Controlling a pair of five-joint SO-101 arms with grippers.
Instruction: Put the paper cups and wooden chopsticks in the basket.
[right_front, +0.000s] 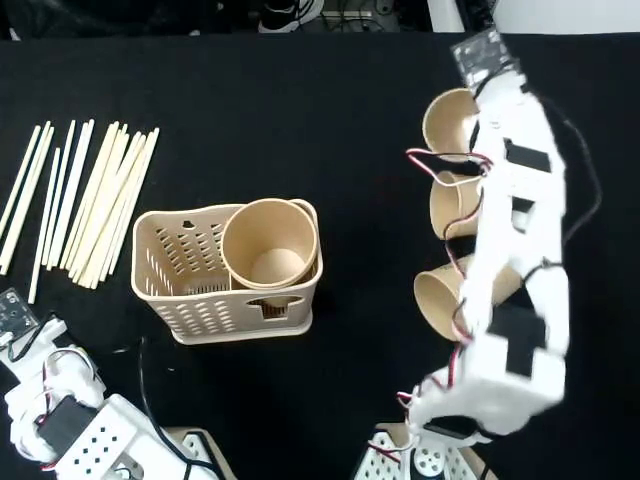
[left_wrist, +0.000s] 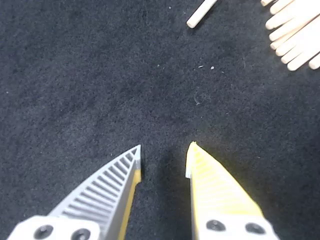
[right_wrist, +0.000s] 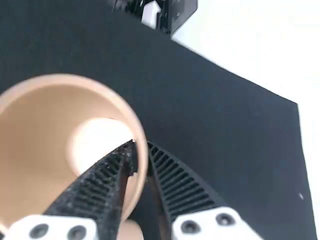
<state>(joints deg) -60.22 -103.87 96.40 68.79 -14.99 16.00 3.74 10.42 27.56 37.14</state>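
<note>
R gripper clenched on the rim of a tan paper cup, one finger inside and one outside, prob. to lift w/o crushing; it's upper right in high view, two more cups below. Another cup sits in the basket, centre-left. Pale wooden chopsticks upper left. L gripper released over cloth.

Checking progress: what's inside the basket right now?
An upright paper cup fills one end of the basket. The cup hides the floor beneath it.
</note>
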